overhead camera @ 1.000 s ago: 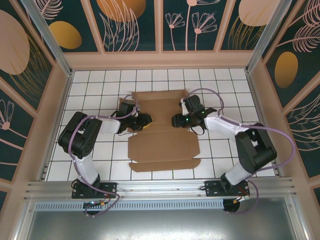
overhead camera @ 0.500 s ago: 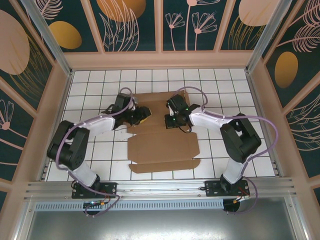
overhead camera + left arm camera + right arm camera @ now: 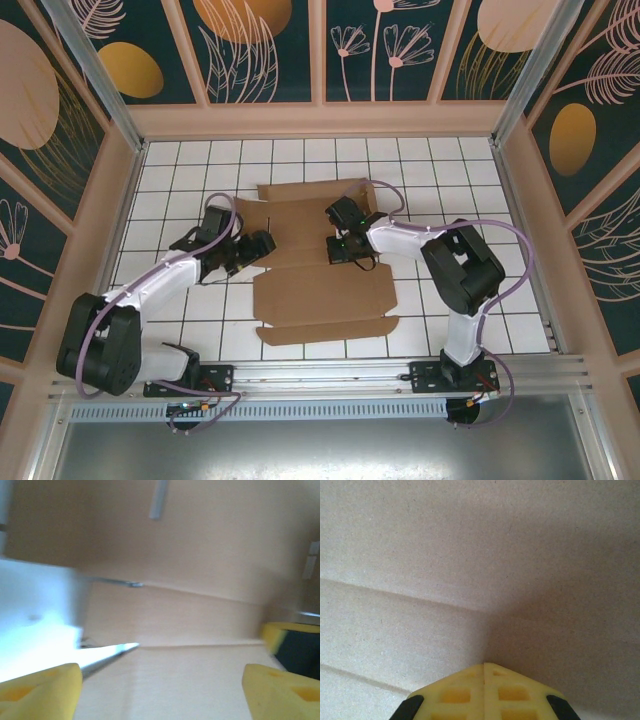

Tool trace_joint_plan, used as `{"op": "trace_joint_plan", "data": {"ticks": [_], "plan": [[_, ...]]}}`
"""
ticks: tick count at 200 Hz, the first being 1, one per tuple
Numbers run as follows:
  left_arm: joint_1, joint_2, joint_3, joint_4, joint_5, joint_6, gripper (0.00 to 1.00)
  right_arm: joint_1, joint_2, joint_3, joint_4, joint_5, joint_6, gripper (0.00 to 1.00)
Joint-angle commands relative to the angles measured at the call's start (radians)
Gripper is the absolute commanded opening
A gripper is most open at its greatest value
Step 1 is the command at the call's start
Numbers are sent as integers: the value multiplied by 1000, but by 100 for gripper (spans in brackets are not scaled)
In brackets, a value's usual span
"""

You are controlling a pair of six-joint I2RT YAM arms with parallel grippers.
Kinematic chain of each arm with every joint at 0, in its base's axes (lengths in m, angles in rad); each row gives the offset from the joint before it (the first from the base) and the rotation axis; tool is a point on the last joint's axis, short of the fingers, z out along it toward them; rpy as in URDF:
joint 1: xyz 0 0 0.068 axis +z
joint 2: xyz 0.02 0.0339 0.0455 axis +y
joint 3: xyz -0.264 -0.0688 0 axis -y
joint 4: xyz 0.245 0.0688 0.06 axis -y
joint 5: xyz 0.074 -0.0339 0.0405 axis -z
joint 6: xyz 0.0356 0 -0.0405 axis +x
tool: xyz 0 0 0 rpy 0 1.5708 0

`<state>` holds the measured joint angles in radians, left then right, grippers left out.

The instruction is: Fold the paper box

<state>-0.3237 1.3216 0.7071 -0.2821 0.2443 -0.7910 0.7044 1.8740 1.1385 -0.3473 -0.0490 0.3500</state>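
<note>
We see the left fingers (image 3: 40,690) cut off by the lower edge, and the box (image 3: 200,620) ahead of them is smeared by blur. A dark and yellow shape (image 3: 295,647) to their right is too blurred for us to name. The right fingers (image 3: 485,692) are cropped below too, and the box runs past every edge around them.

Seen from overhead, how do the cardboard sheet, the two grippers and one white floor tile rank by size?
1. Paper box, by far the largest.
2. Left gripper and right gripper: they look alike, so tied.
3. White tile, slightly smaller, though the grippers sit nearer the camera.
</note>
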Motion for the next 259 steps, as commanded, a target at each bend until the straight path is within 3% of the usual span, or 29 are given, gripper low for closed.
{"op": "trace_joint_plan", "data": {"ticks": [1,25,67,122,193,259], "plan": [[41,-22,-18,-77,-121,49,87,18,63,-11,-49,12,12,0],[46,30,-18,-7,-85,53,88,22,64,-26,-40,6,12,0],[46,140,-15,140,75,88,84,23,64,-52,-19,-8,17,0],[46,222,-5,234,120,65,78,22,74,-43,-12,-21,12,0],[41,171,-27,335,219,8,73,24,96,-32,-11,-40,7,0],[-29,241,-26,417,244,-26,72,30,113,-15,-21,-47,7,0]]}}
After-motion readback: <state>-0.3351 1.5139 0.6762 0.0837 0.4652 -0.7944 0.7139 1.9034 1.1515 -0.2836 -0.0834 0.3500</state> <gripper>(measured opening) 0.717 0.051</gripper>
